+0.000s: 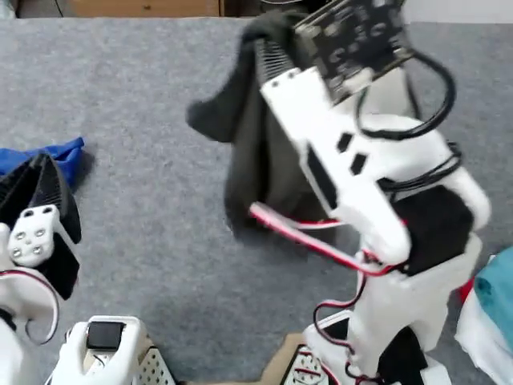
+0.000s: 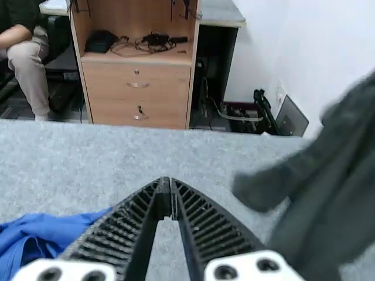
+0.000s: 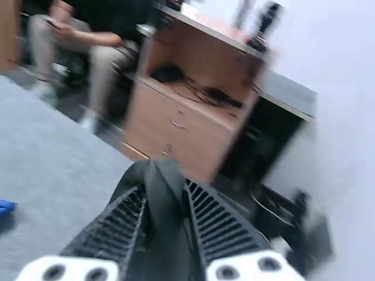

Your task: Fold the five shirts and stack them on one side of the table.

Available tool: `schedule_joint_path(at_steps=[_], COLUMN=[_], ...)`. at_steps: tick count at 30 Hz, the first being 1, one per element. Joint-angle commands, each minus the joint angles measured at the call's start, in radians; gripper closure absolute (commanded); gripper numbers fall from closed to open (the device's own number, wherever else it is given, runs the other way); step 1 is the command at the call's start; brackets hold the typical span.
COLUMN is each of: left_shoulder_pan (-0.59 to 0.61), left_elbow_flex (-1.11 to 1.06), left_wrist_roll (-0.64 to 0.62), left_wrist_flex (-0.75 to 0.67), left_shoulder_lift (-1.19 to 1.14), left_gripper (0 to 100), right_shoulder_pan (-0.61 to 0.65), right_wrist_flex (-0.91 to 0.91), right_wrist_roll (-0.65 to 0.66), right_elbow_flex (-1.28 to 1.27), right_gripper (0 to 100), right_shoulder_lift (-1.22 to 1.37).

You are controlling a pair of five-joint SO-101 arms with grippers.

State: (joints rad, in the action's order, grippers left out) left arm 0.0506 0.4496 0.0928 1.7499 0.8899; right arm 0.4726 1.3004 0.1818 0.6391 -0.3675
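Observation:
A dark grey shirt (image 1: 248, 144) hangs lifted above the grey table, its lower part trailing near the table surface. My right gripper (image 3: 164, 175) is shut on a bunched fold of the dark grey shirt (image 3: 161, 216), and it sits high at the table's far middle (image 1: 268, 44). My left gripper (image 2: 167, 190) is shut with nothing between its fingers, high at the left side (image 1: 40, 172). A blue shirt (image 1: 48, 156) lies crumpled beside it at the left edge, also seen as the blue shirt (image 2: 35, 240). The hanging dark shirt (image 2: 322, 193) shows off to one side.
A teal and a white garment (image 1: 493, 309) lie at the right edge of the table (image 1: 144, 96). Beyond the table stands a wooden cabinet (image 2: 137, 82) with drawers, next to a seated person. A cardboard piece (image 1: 280, 365) lies at the near edge.

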Motion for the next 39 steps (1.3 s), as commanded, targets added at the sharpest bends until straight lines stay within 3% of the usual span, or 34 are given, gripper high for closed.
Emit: schedule_joint_path(at_steps=[1, 4, 12, 16, 21, 23, 27, 32, 39], left_shoulder_pan=[0.008, 0.008, 0.0, -0.017, -0.147, -0.21, -0.315, -0.48, -0.534], left_elbow_flex=[-0.075, -0.153, -0.361, -0.523, -0.683, -0.715, -0.749, -0.732, -0.586], left_wrist_roll=[0.005, 0.005, -0.005, -0.164, -0.411, -0.473, -0.482, -0.483, -0.483], left_wrist_flex=[0.008, 0.008, 0.008, -0.018, -0.097, -0.16, -0.255, -0.262, -0.262], left_shoulder_lift=[0.061, 0.105, 0.139, 0.09, -0.021, -0.074, -0.206, -0.414, -0.716], left_gripper=[98, 98, 98, 92, 67, 67, 69, 69, 69], right_shoulder_pan=[0.061, 0.042, -0.219, -0.295, -0.308, -0.314, -0.349, -0.412, -0.516], right_wrist_flex=[-0.037, 0.008, 0.239, 0.227, 0.081, -0.031, -0.31, -0.612, -0.724], right_wrist_roll=[-0.032, -0.032, 0.025, 0.153, 0.219, 0.229, 0.233, 0.233, 0.233], right_elbow_flex=[0.028, 0.053, -0.186, -0.426, -0.794, -0.944, -1.204, -1.432, -1.491], right_gripper=[99.4, 99.4, 99.3, 99.3, 99.3, 99.3, 99.3, 99.3, 99.3], right_shoulder_lift=[-0.025, -0.025, -0.025, -0.022, -0.025, -0.025, -0.019, -0.019, -0.019])
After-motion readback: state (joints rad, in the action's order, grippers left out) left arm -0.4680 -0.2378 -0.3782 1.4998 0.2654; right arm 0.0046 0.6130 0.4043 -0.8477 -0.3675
